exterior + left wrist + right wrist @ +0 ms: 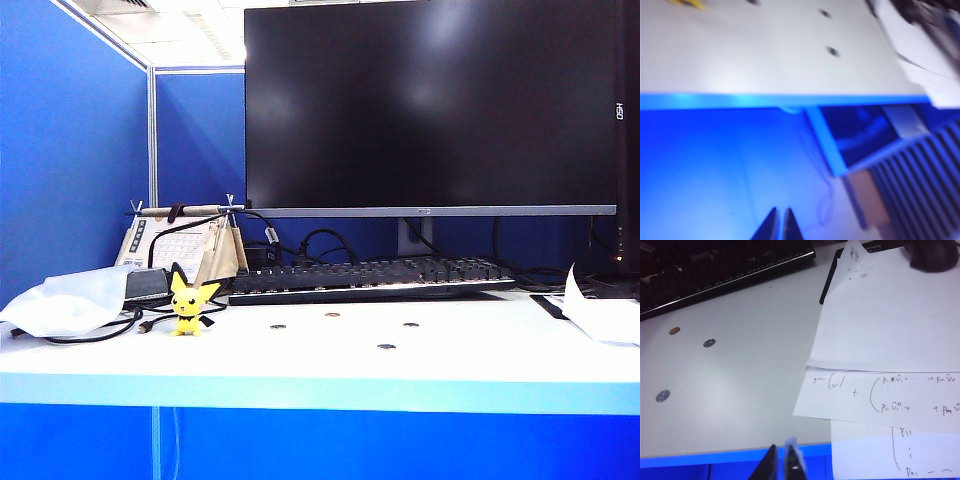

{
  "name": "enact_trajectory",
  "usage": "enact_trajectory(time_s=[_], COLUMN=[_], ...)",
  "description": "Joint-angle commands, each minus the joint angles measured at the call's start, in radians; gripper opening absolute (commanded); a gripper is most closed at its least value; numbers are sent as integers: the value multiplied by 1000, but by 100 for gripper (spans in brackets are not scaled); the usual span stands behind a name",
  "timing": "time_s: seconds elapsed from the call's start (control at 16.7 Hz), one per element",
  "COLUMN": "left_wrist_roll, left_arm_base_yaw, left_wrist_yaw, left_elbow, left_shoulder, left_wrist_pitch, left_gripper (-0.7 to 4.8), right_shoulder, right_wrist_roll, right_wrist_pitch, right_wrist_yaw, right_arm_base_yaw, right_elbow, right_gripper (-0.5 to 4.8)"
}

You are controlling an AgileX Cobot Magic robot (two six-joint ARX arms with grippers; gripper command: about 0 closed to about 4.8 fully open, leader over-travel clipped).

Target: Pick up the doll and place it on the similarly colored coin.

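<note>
Standing yellow doll (pixel 191 305), black-tipped ears | left tool (pixel 779 225) closed | right tool (pixel 780 462) seemingly closed

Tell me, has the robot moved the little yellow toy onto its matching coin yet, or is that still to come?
Nothing looks done yet. The doll stands on the table's left side, apart from the coin near the keyboard. Nothing is in hand: the left gripper and right gripper are both shut and empty, hanging at the table's front edge. Picking up and placing the doll are both left.
</note>
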Motion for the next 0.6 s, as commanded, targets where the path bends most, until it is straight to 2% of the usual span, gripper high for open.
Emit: enact_trajectory(time_s=[0.06, 0.24, 0.6], left_wrist_roll=[2, 0, -3], left_arm_base_yaw=[0, 0, 0], left_wrist_yaw=[-74, -64, 55], left_elbow=[3, 3, 3], left_shoulder=[2, 2, 2], left_wrist_pitch=[7, 3, -13], left_gripper=[26, 26, 26], right_shoulder=[-1, -1, -1], right_wrist_roll=[-2, -2, 10], right_wrist_pitch=[3, 3, 62], right_wrist_yaw=[4, 5, 60], right_arm_base_yaw=[1, 1, 1], right_elbow=[-5, -5, -7], right_gripper=[32, 32, 32])
